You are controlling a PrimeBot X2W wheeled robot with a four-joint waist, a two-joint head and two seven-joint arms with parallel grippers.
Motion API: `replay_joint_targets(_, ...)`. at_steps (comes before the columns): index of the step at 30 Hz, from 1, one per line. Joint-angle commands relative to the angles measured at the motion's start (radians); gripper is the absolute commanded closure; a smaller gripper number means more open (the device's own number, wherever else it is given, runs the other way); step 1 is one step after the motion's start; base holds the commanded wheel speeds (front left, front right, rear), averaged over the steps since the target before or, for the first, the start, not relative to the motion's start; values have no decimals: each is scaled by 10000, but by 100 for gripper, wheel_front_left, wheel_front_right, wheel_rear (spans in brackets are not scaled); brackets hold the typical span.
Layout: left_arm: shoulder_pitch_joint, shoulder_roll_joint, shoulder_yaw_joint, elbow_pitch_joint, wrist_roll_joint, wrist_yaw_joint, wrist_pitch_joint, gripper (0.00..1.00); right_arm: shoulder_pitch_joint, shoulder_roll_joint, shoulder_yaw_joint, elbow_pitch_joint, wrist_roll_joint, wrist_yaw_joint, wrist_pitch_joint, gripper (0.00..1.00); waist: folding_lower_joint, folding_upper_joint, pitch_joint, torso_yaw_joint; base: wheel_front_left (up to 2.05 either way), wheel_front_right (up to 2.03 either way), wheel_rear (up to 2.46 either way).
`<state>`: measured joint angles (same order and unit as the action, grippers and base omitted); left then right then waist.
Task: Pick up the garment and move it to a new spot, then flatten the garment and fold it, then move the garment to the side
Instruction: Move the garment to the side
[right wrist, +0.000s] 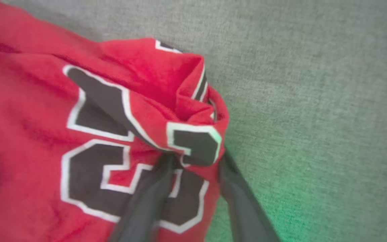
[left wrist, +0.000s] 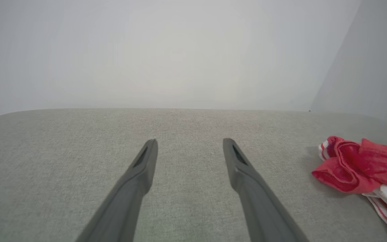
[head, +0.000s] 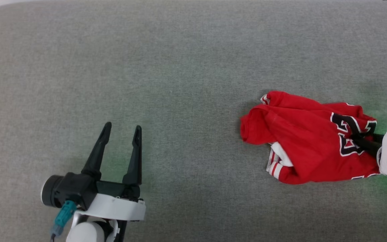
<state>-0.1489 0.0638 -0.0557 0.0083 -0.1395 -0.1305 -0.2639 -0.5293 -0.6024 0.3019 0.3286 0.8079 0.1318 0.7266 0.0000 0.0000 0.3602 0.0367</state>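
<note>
The grey woven-cloth surface (head: 180, 67) spreads flat under both arms, with a faint green glow on it just beside the garment's near-right edge. Nearest the robot and well to the left of the garment, the left gripper (head: 122, 127) hovers over grey cloth, its two long dark fingers spread wide and holding nothing. The left wrist view shows the same parted pair (left wrist: 190, 143) over the surface (left wrist: 62, 151).

One garment, a crumpled red jersey T-shirt (head: 301, 148) with red-and-white striped trim and black-and-white block lettering, lies bunched in a heap on the surface. A stretch of grey cloth lies between it and the left gripper.

At the garment's right end the right gripper (head: 361, 137) reaches in from a white wrist housing. In the right wrist view its two fingers straddle (right wrist: 195, 158) a raised fold of the red fabric (right wrist: 29, 101) by the lettering. I cannot tell whether they already pinch it.

Beyond the garment (left wrist: 358, 164) the surface ends in a rounded far edge, and behind that stands a plain pale wall (left wrist: 180, 50). Counted: one garment, two grippers.
</note>
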Motion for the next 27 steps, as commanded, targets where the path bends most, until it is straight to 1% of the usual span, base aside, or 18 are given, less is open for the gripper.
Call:
replay_joint_targets(1,-117,61,-18,8,4,6,6,0,318,277,343,338,77,-23,10,100,0,0,-99,-126,0,0,0)
replay_joint_targets(5,-212,238,-216,11,-63,6,6,0,334,63,4,248,334,-27,-760,100,0,0,-265,-408,0,0,0)
replay_joint_targets(8,-393,471,-345,-75,-115,6,6,0,329,-204,-301,85,526,-28,-1354,100,0,0,-214,-788,0,0,0)
replay_joint_targets(12,-939,766,-543,-126,-3,6,4,0,309,-684,-824,99,660,-22,-2036,100,0,0,190,-1428,0,0,0)
replay_joint_targets(15,-1647,1126,-725,-123,31,6,6,0,71,-1052,-1289,360,598,-22,-2580,100,0,0,706,-1937,0,0,0)
replay_joint_targets(21,-3636,1972,-1502,22,200,6,6,0,-642,-1467,-1855,1579,187,-22,-3766,100,0,0,1781,-2743,0,0,0)
replay_joint_targets(24,-4739,2332,-1977,195,235,6,6,0,-1271,-1478,-1944,2407,-101,-20,-4453,100,0,0,2296,-3019,0,0,0)
replay_joint_targets(27,-5821,2553,-2438,364,192,6,6,0,-2026,-1407,-1959,3300,-398,-20,-5084,100,0,0,2741,-3184,0,0,0)
